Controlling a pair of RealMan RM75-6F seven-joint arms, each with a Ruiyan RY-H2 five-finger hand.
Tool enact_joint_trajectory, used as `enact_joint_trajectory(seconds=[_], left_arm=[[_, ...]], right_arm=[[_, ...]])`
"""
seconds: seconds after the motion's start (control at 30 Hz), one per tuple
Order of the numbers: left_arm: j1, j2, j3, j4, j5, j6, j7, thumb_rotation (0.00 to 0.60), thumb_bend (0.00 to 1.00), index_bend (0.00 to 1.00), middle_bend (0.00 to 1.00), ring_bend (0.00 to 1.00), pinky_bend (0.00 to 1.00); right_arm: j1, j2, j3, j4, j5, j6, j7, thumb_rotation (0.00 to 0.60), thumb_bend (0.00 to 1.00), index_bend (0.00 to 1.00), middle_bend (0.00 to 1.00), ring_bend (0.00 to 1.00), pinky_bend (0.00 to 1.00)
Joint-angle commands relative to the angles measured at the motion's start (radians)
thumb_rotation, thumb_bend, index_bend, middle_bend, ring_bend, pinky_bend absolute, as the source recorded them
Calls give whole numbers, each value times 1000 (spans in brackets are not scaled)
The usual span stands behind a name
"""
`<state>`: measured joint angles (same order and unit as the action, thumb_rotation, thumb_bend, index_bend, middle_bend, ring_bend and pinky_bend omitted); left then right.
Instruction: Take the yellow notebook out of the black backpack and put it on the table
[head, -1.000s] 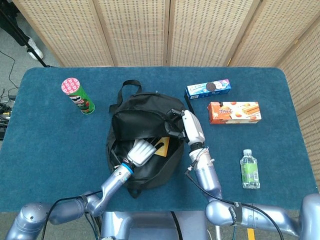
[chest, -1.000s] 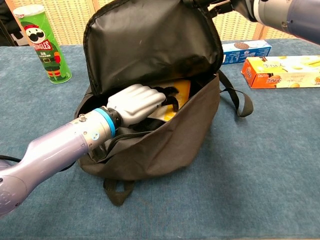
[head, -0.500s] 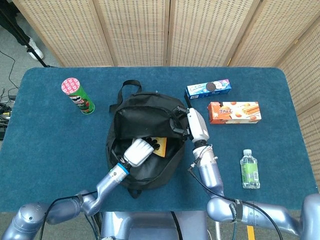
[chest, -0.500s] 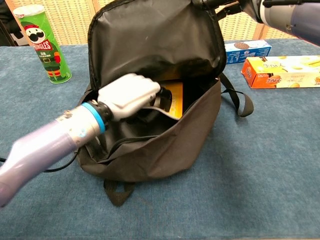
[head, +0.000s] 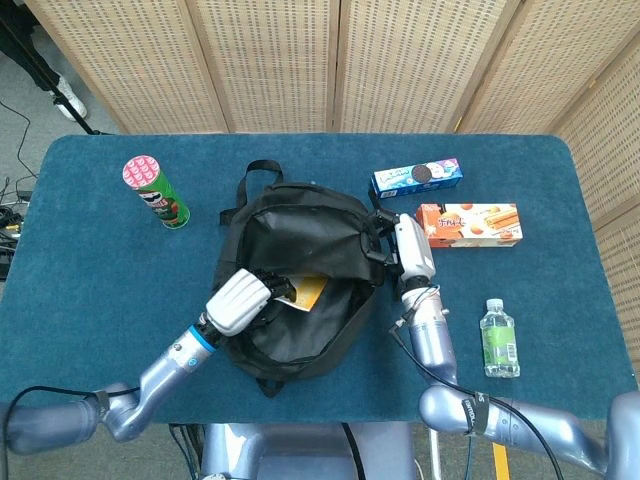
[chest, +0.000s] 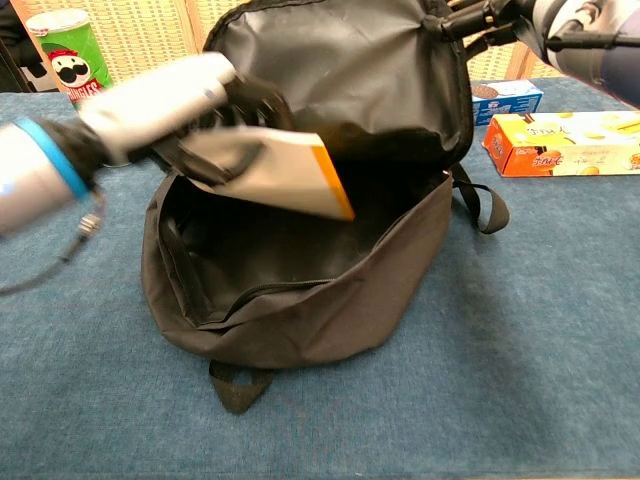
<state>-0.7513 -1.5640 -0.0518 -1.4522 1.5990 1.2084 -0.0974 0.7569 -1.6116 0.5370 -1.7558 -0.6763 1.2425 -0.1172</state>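
The black backpack (head: 300, 250) (chest: 330, 290) lies open in the middle of the table. My left hand (head: 238, 300) (chest: 165, 100) grips the yellow notebook (head: 305, 291) (chest: 285, 178) and holds it lifted over the bag's mouth, tilted, its pale underside and orange edge showing in the chest view. My right hand (head: 410, 250) (chest: 500, 15) grips the bag's upper flap at the right rim and holds it up. The bag's inside looks dark and empty below the notebook.
A green chips can (head: 156, 192) (chest: 68, 62) stands at the left. A blue cookie box (head: 417, 176) (chest: 508, 98) and an orange biscuit box (head: 468, 225) (chest: 565, 143) lie at the right. A small bottle (head: 497, 338) stands near the front right.
My left hand has pulled back to the left and up out of the bag, bringing the yellow notebook with it. My right hand has drawn the flap further right, widening the opening.
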Motion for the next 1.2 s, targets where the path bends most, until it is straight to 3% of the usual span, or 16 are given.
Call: enact_joint_trajectory(seconds=[0.03, 0.3, 0.5, 0.73, 0.83, 0.93, 1.07, 1.2], left_arm=[[30, 241, 19, -238, -28, -39, -93, 600, 598, 814, 535, 489, 583], [76, 503, 18, -397, 6, 10, -253, 600, 601, 820, 539, 490, 585], [145, 632, -8, -350, 16, 129, -341, 600, 600, 822, 541, 490, 585], [204, 618, -41, -204, -42, 199, -272, 600, 601, 826, 543, 491, 585], [235, 558, -39, -62, -41, 240, -134, 600, 601, 826, 543, 491, 585], [251, 478, -33, 49, -34, 259, -78, 600, 601, 826, 543, 490, 585], [242, 427, -13, 114, -44, 182, -103, 600, 601, 826, 543, 491, 585], [213, 472, 15, 43, -99, 9, -104, 600, 602, 826, 543, 491, 585]], right_arm=[[-7, -2, -9, 13, -2, 0, 5, 600, 548, 682, 550, 415, 409], [-28, -14, -32, 49, -14, 0, 21, 600, 550, 682, 550, 415, 409], [-47, -22, -52, 60, -28, -4, 36, 600, 550, 683, 550, 415, 409], [-57, -37, -68, 67, -43, -8, 39, 600, 548, 683, 550, 415, 409], [-59, -49, -77, 71, -49, -12, 40, 600, 550, 683, 550, 415, 409], [-61, -59, -83, 79, -54, -18, 42, 600, 553, 683, 550, 415, 409], [-67, -71, -88, 88, -55, -26, 49, 600, 550, 683, 550, 415, 409], [-71, -71, -94, 98, -57, -39, 46, 600, 549, 684, 550, 415, 409]])
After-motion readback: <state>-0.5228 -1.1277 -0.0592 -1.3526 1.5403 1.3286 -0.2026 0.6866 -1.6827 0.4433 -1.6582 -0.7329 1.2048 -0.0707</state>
